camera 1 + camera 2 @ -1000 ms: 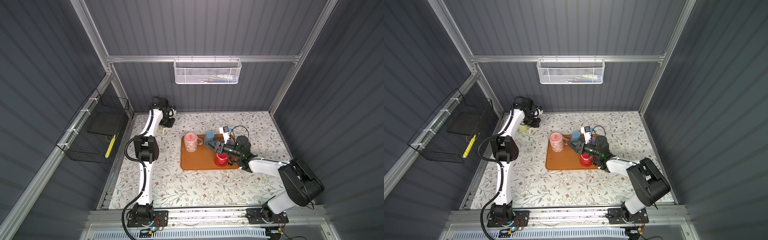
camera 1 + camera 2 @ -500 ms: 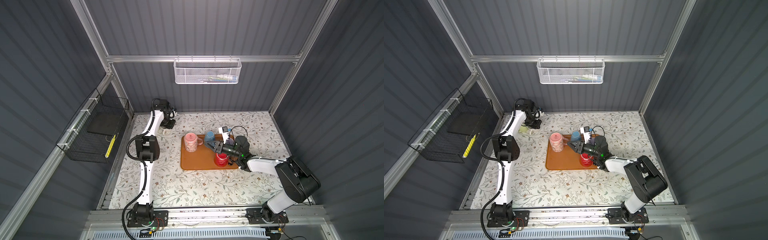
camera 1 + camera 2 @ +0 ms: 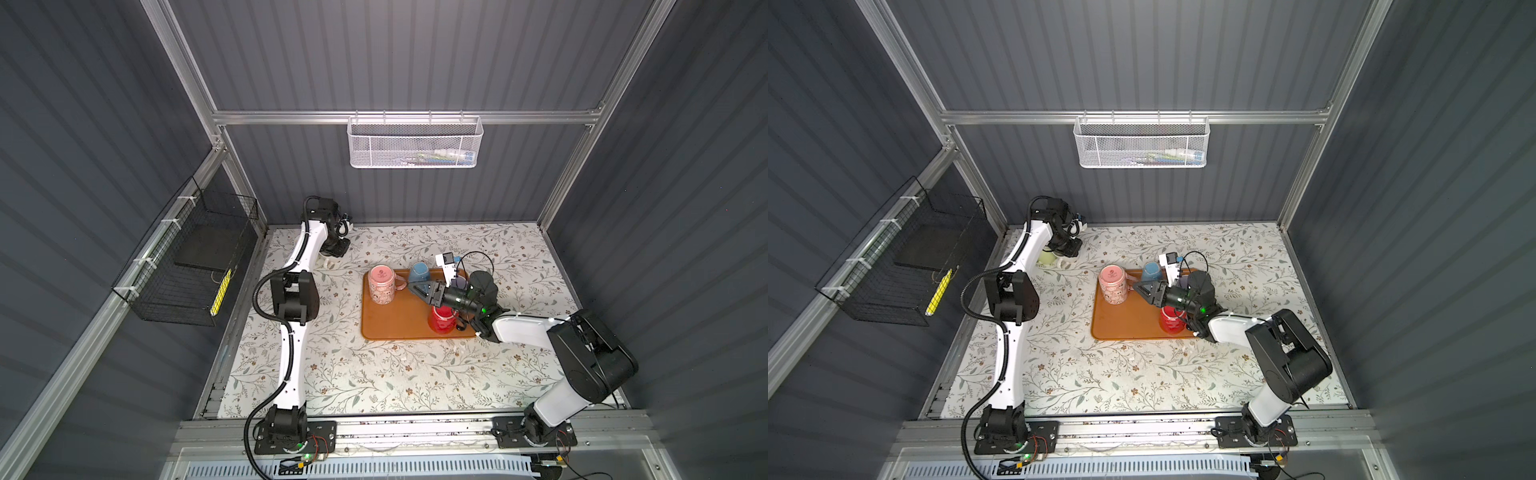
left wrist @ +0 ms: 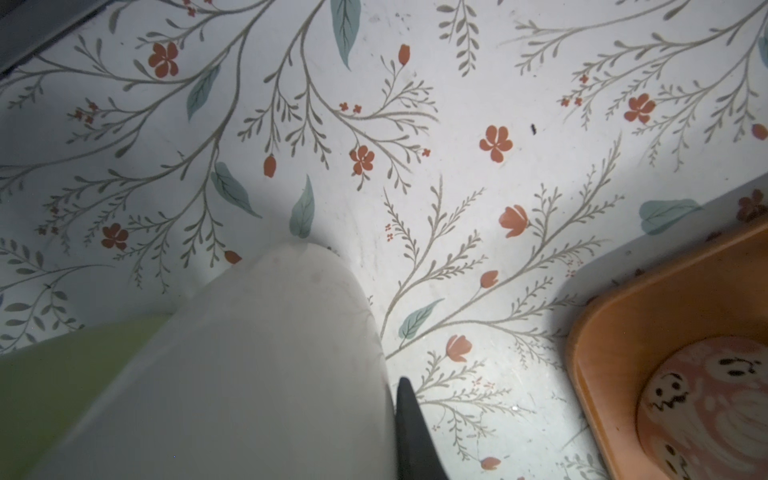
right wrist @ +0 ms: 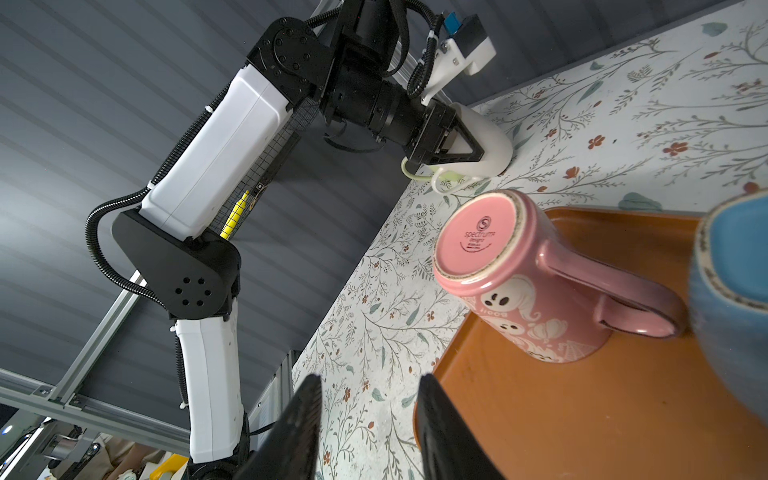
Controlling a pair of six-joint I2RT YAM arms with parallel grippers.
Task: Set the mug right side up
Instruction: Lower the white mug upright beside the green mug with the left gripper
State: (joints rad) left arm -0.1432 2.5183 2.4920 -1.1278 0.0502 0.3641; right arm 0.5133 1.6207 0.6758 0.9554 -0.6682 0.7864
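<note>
Over the last second the left hand (image 5: 465,154) has hardly shifted. It stays pinched shut on the wall of the cream mug (image 5: 492,141), which leans at the far left corner of the bench (image 5: 623,104), a green mug beside it. That suggests the turn is nearly done and setting down comes next; the right hand (image 5: 369,380) hovers half open and empty over the tray (image 5: 540,415).

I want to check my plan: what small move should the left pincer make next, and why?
Probably turn the mug more upright: the left pincer grips its rim, and the mug leans with only its base edge near the table.
</note>
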